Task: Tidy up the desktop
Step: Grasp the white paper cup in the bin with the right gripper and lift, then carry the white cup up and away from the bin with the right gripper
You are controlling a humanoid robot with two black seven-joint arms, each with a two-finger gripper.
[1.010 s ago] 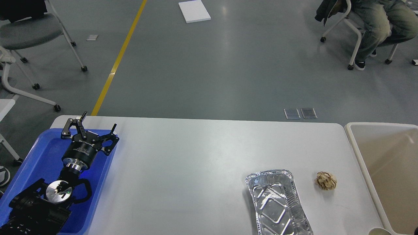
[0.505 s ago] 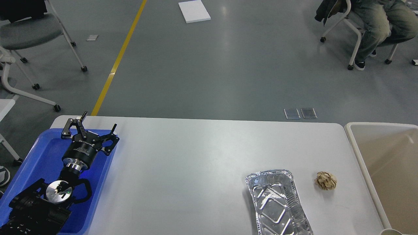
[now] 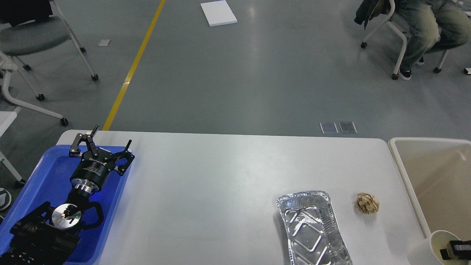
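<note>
The white-grey desktop [image 3: 220,184] holds an empty foil tray [image 3: 311,228] at the front right and a crumpled brown paper ball [image 3: 367,203] just right of it. My left gripper [image 3: 113,134] is open and empty, above the far right corner of the blue tray [image 3: 44,176]. At the bottom right corner a white paper cup [image 3: 432,244] is in view. A black finger of my right gripper [image 3: 456,250] shows inside its rim, gripping the cup's wall; the rest of that arm is out of view.
A beige bin [image 3: 403,173] stands against the table's right end. Beyond the far edge is grey floor with a yellow line [image 3: 132,70], wheeled chairs [image 3: 33,36] at the left and a seated person [image 3: 423,22] at the far right.
The paper cup has risen into view at the bottom right and moved right, with the right gripper's finger now showing in it. The left arm has not moved.
</note>
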